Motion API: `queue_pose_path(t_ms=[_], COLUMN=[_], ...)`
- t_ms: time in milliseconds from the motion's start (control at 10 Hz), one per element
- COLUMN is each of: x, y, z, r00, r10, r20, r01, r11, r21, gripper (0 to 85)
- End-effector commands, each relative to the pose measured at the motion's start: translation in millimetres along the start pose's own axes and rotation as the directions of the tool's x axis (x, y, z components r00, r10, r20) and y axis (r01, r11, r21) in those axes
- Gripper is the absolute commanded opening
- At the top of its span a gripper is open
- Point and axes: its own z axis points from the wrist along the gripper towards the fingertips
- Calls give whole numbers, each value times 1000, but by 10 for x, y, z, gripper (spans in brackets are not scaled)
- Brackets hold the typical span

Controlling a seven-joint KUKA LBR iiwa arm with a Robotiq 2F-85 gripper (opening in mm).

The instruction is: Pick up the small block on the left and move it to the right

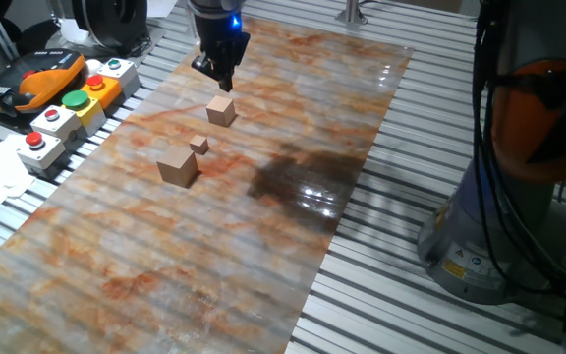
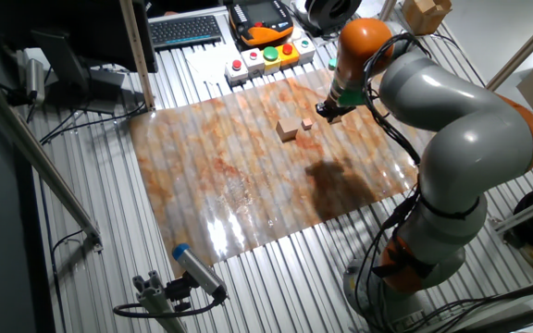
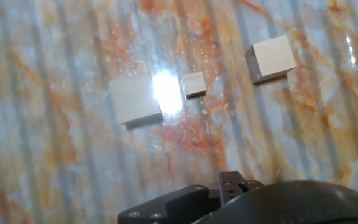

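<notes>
On the marbled sheet, three wooden cubes sit apart.

Bench: glossy sheet, marbled grey-cream with rust-orange veins; dark smudge-like patch toward its right side. Small block: pale tan wood. Tiny cube: mid brown. Largest cube: darker tan-brown. Claw: black, blue light above it. Arm: grey with orange joints. Button boxes at left: yellow and white, with red and green buttons.
</notes>
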Motion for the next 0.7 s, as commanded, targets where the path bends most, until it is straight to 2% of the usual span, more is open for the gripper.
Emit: queue_pose_path(t_ms=[0, 100, 300, 400, 600], x=[0, 0, 0, 0, 0], y=[1, 1, 1, 1, 1], z=[-1, -1, -1, -1, -1], r00=[1000, 1000, 1000, 1000, 999], r10=[4, 15, 29, 26, 8], r20=[-1, -4, 8, -10, -40], r01=[-4, -15, -29, -26, -8], r11=[1000, 1000, 1000, 999, 1000], r21=[-12, -23, -8, -20, -10], gripper=[0, 0, 0, 0, 0])
